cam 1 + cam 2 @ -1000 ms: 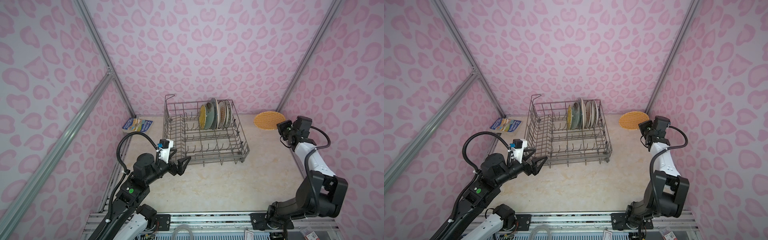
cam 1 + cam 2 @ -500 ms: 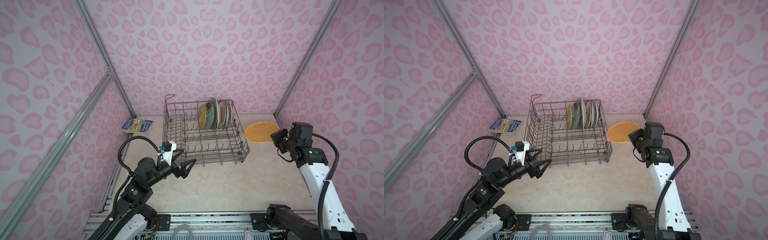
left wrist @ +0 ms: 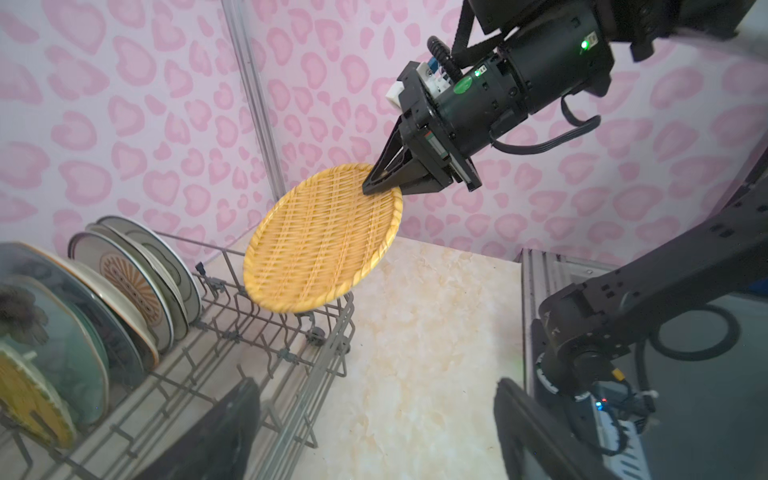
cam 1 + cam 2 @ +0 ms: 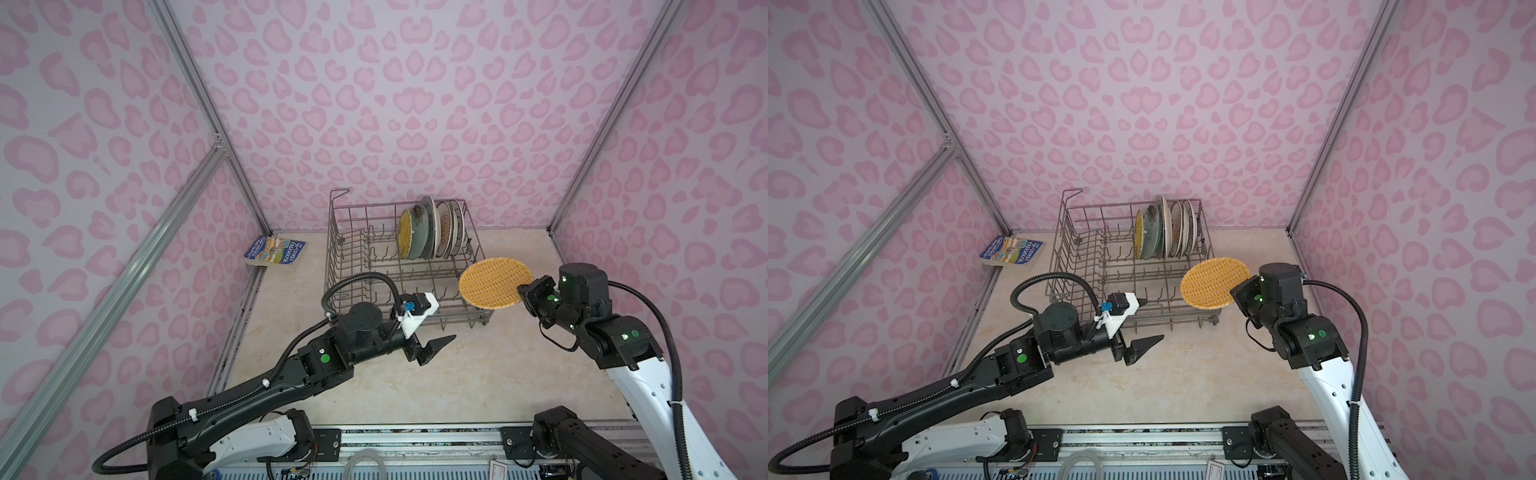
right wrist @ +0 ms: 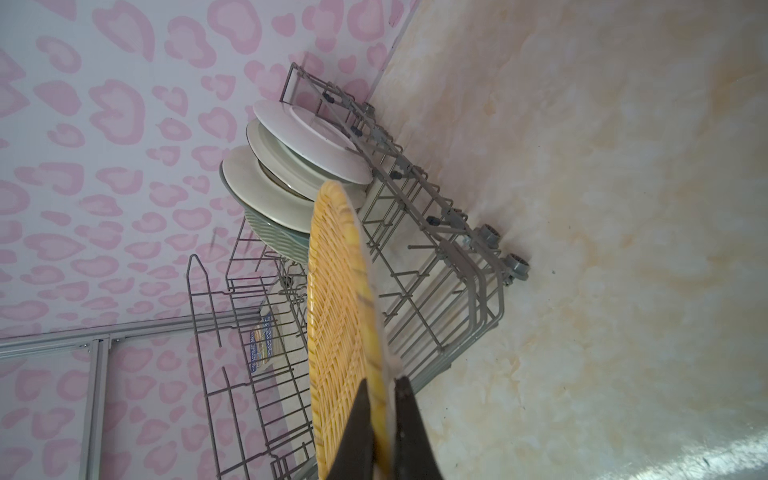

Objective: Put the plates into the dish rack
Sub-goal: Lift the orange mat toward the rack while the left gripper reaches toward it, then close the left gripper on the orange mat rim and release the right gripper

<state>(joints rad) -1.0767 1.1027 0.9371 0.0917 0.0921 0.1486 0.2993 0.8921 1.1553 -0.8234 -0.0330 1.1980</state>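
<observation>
Dish rack [image 4: 365, 266]: unmoved on the counter [image 4: 478, 374], with standing plates [image 4: 428, 232] at its far right.
Orange woven plate [image 4: 494, 282]: carried in from the far corner, now tilted over the rack's near-right corner; slotting remains.
Right gripper [image 3: 376, 187]: jaws pinching its rim.
Left gripper [image 4: 1152, 319]: jaws spread, empty, swung closer.

The right gripper [image 4: 521, 291] clamps the rim of the orange woven plate [image 4: 492, 282], which hangs tilted ahead of its jaws, over the dish rack [image 4: 374, 266] corner closest to them. The left gripper [image 4: 442, 322] hovers empty above the table [image 4: 457, 386], the rack's edge just beside its jaws.
</observation>
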